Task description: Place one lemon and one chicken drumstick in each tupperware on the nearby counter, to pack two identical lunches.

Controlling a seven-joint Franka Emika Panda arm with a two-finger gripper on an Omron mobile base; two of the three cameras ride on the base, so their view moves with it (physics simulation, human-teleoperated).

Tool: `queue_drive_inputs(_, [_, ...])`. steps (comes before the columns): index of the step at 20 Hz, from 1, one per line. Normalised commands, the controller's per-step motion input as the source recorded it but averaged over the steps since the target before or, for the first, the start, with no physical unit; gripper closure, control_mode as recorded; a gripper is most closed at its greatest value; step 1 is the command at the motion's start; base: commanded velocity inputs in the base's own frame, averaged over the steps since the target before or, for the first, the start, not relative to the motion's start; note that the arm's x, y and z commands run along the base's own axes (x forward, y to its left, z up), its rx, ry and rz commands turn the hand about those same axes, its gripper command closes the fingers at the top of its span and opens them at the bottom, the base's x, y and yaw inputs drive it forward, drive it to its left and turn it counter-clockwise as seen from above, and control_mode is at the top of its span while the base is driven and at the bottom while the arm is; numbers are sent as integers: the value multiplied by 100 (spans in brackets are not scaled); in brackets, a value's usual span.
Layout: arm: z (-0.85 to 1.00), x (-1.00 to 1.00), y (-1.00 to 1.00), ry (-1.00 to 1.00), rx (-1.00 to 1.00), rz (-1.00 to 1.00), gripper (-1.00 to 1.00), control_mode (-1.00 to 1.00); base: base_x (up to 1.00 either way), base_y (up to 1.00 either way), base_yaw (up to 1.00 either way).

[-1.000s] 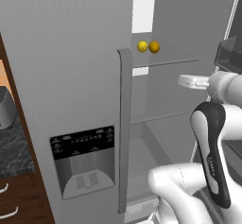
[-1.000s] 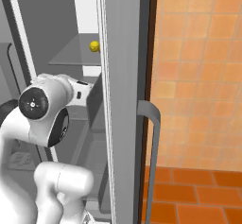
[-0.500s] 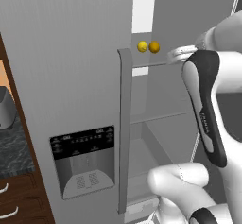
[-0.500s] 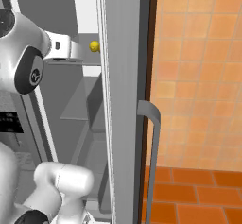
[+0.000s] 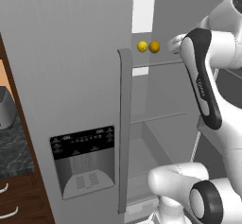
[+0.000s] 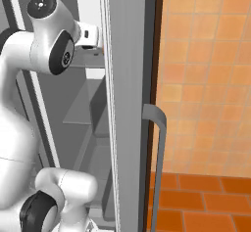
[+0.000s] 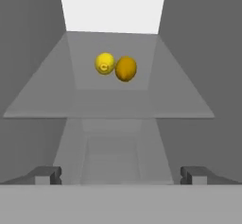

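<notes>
Two lemons lie side by side on a glass shelf (image 7: 71,95) inside the open fridge: a bright yellow lemon (image 7: 105,63) and a darker orange-yellow lemon (image 7: 125,68) touching its right side. Both also show in the left base view, the yellow lemon (image 5: 142,47) and the darker lemon (image 5: 154,47). My gripper (image 7: 121,176) faces them at shelf height, still short of them, open with its fingertips (image 7: 47,175) wide apart and nothing between. A strip of dark speckled counter (image 5: 14,147) over brown drawers (image 5: 21,199) lies at the far left.
The closed grey fridge door with its tall handle (image 5: 124,128) and dispenser panel (image 5: 85,159) stands left of the opening. The other door's edge (image 6: 127,104) bounds the right side. Lower shelves (image 5: 156,116) sit beneath. A grey vessel (image 5: 4,114) stands on the counter.
My arm has lifted the hand from the lower shelf level up to the top shelf and carried it left toward the lemons. The lemons have not moved.
</notes>
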Motion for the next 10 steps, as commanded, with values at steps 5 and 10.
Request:
queue_drive_inputs(5, [-30,100,-13,0,0,-2,-100,-100,0,0,0])
queue_drive_inputs(10, [-1,100,1,0,2,-9,-100,-100,0,0,0])
